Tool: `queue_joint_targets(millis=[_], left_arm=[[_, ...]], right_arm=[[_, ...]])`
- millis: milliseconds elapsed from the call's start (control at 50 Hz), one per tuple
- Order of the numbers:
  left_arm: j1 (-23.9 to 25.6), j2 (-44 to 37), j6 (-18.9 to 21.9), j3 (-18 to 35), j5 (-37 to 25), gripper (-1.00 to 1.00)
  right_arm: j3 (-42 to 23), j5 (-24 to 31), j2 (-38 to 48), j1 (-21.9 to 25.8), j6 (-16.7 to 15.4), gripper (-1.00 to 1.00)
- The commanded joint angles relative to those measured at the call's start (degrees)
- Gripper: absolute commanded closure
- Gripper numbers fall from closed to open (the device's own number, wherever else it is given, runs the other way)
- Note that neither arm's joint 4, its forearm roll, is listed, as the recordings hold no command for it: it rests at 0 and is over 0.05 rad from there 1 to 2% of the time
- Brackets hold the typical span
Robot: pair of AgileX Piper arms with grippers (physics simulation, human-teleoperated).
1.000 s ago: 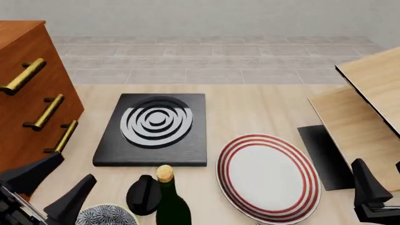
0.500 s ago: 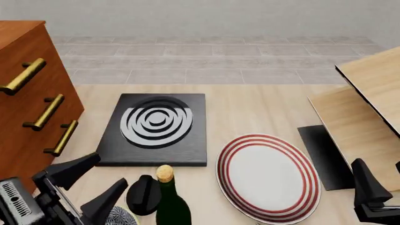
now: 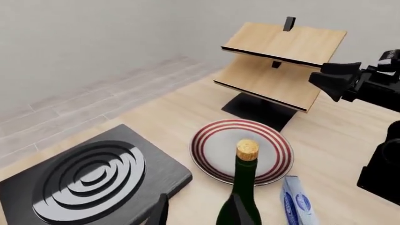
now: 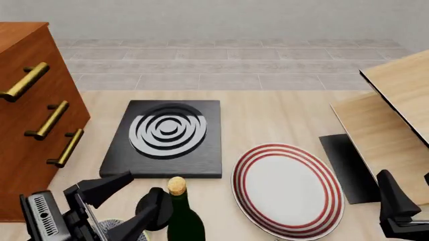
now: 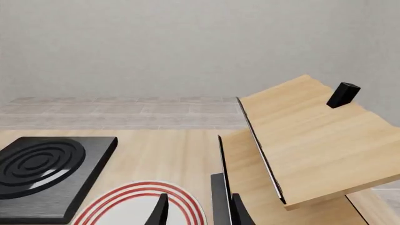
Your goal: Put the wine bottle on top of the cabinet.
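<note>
Left gripper [image 4: 127,201] jaws spread wide, nothing held — just left of the wine bottle [image 4: 180,213], lined up to straddle it. Bottle upright, well right of the cabinet [image 4: 30,115]. Right gripper [image 4: 395,206] idle; jaw state unclear.

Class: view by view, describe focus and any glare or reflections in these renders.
Front view: sharp throughout, pale sheen across the black ringed slab. Left wrist view: sharp, similar sheen on the slab, faint highlight on the wine bottle. Right wrist view: sharp, flat, even light.
</note>
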State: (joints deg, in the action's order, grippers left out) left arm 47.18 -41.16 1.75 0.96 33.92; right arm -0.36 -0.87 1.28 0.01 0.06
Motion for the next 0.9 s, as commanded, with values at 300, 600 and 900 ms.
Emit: queue_joint_targets(millis=[300, 600, 900], left_arm=[[3.6, -4.5, -0.2, -0.3, 4.1, -1.0], [6.5, -16.8, 0.0, -0.1, 14.4, -1.0], [7.8, -24.5, -0.5, 0.4, 20.4, -1.0]], right_arm=[[0.0, 0.0, 0.0, 0.0, 0.0, -1.0], [0.0, 0.0, 0.0, 0.0, 0.0, -1.0], [0.0, 0.0, 0.0, 0.0, 0.0, -1.0]])
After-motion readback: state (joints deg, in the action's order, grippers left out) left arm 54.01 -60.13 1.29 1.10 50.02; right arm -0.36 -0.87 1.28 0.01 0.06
